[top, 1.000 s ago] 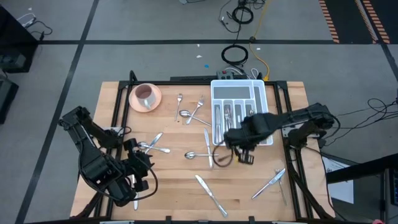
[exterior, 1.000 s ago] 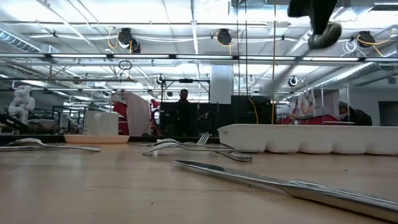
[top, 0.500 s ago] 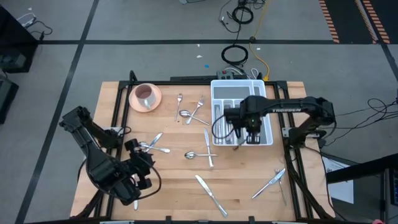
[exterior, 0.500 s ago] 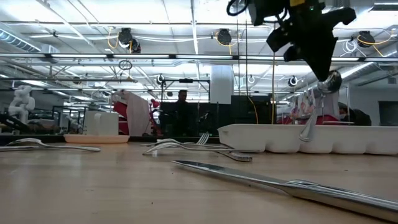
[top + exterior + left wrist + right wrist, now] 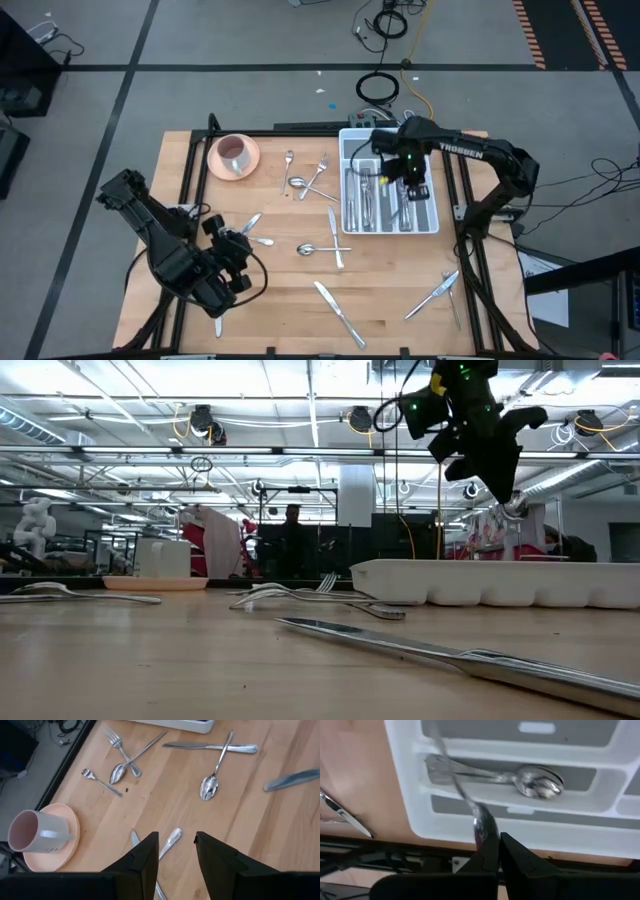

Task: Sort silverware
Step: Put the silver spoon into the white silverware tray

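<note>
Over tray point(image 5: 432, 222), held spoon point(image 5: 481, 822) handle-down

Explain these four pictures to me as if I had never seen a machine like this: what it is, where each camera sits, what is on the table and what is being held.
This is a robot with two dark jointed arms at a light wooden table, each ending in two-fingered jaws. One picture looks straight down, one looks level across the tabletop, and two come from cameras on the wrists. Shiny metal forks, spoons and knives lie scattered on the wood, beside a white mug on a pink saucer. At the far edge stands a white compartmented plastic tray that already holds some cutlery. The right gripper hangs above that tray, its jaws shut on a shiny metal spoon. The left gripper hovers near the table's front left with its jaws apart, holding nothing, above a few loose pieces.
</note>
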Robot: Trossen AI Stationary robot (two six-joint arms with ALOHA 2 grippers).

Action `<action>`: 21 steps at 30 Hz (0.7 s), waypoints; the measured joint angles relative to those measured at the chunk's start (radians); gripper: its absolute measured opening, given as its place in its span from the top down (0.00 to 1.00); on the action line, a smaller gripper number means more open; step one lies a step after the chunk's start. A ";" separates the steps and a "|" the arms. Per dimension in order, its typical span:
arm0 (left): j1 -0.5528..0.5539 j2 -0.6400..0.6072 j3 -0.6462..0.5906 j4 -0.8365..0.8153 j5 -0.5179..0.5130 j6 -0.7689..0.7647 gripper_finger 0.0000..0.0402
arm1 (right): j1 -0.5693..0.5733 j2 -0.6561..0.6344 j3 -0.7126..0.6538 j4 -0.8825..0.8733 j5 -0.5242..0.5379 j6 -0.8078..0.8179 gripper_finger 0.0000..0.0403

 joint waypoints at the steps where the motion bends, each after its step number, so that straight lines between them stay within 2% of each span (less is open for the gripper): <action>1: 0.005 -0.004 0.000 0.000 0.000 -0.001 0.66 | -0.023 0.000 0.000 -0.002 -0.001 -0.021 1.00; 7: 0.049 -0.024 -0.001 0.000 -0.001 0.000 0.66 | -0.123 0.004 0.001 -0.002 0.009 -0.164 1.00; 10: 0.072 -0.034 -0.027 -0.002 -0.001 0.000 0.66 | -0.152 0.029 0.001 0.000 0.050 -0.219 1.00; 15: 0.100 -0.063 -0.080 -0.002 0.000 0.000 0.66 | -0.165 0.100 0.001 -0.002 0.056 -0.307 1.00; 21: 0.123 -0.073 -0.113 0.000 0.003 -0.001 0.66 | -0.165 0.216 0.001 -0.001 0.111 -0.380 1.00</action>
